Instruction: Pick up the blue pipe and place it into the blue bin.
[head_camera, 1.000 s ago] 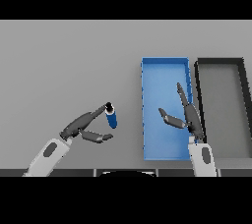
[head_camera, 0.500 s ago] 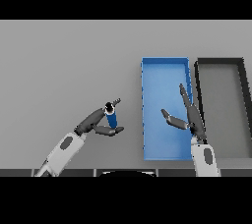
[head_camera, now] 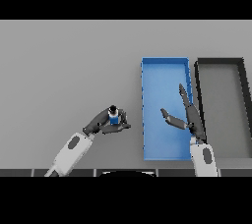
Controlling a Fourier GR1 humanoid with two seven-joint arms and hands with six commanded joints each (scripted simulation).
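Plain grey table [head_camera: 64, 66] filling the view, flat even light, no shadows

a plain grey tabletop [head_camera: 64, 61] carries two long trays: a blue bin [head_camera: 145, 120] lies on it, and a dark grey bin [head_camera: 241, 63] lies just beside the blue bin's right wall.

Flat, plain grey table [head_camera: 64, 61], spread across the whole view. Shallow rectangular dark grey bin [head_camera: 244, 115] with black walls and a grey floor, set on the table's right side near the right edge, long side running away from the viewer. Stands just beside another bin on its left, walls nearly touching. Nothing visible inside.
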